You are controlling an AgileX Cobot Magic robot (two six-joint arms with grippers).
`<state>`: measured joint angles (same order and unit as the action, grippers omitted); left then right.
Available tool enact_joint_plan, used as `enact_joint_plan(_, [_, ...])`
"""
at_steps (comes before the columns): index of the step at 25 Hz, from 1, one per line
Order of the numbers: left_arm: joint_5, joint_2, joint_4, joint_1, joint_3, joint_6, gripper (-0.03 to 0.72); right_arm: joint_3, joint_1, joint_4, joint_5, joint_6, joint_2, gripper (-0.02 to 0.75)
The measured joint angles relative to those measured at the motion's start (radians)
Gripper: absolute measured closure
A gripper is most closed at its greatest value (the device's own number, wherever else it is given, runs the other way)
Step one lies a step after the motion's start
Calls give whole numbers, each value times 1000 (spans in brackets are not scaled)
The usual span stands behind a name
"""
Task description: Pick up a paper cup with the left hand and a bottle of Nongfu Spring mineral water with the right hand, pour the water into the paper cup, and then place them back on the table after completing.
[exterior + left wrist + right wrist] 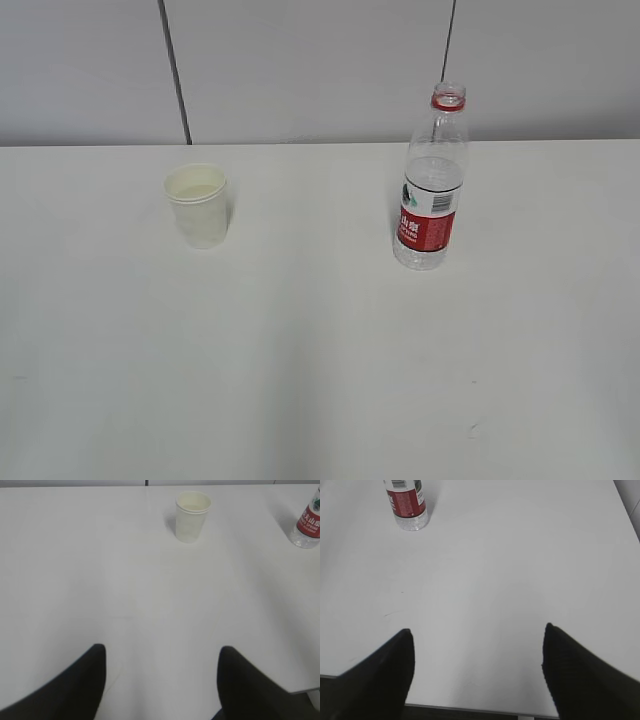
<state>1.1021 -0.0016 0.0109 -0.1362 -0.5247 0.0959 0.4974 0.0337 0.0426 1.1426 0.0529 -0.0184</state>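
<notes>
- The paper cup [197,205] stands upright on the table [300,350], at the left, with some liquid inside.
- The bottle [433,180] stands upright at the right, well apart from the cup, without cap, partly filled.
- The left hand [160,680] is near the table edge, jaws apart, holding nothing.
- The right hand [477,672] is also back from the bottle, jaws wide apart, empty.

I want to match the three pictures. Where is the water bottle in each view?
Exterior view: the water bottle stands upright, right of centre, no cap on it.
Left wrist view: only its lower part shows, at the top right edge.
Right wrist view: its lower part shows at the top left.
Shared landmark: its red label.
</notes>
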Motion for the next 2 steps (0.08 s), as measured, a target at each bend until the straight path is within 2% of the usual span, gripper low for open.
enact_joint_plan(2, [0, 0, 0, 0, 0, 0, 251, 0, 0, 0, 0, 0, 0, 150])
